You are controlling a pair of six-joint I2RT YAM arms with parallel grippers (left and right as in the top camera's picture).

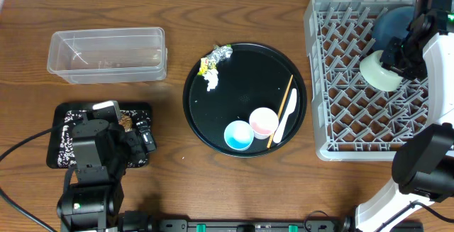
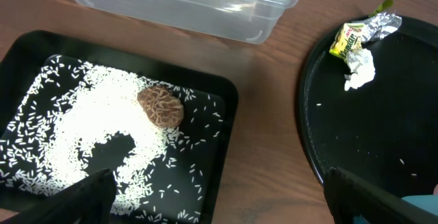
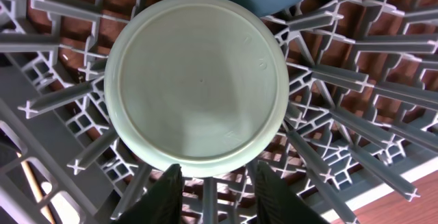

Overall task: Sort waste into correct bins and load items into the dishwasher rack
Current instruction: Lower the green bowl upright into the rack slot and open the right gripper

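Dishwasher rack [image 1: 347, 83] holds one bowl [image 1: 378, 74], one plate [image 1: 392, 25]; one knife [image 1: 287, 122] outside.

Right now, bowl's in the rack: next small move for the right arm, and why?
Probably lift the right gripper straight up, clear of the rack. The pale green bowl rests inside it and the jaws stand open at its rim, not clamped; the pink cup on the round tray looks next.

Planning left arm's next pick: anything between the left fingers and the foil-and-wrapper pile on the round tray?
Nothing visible. Left gripper hangs open over the shallow black tray; between it and the crumpled foil, yellow wrapper and white paper lie only bare table and the round black tray's rim. Pink cup and blue cup sit off that line.
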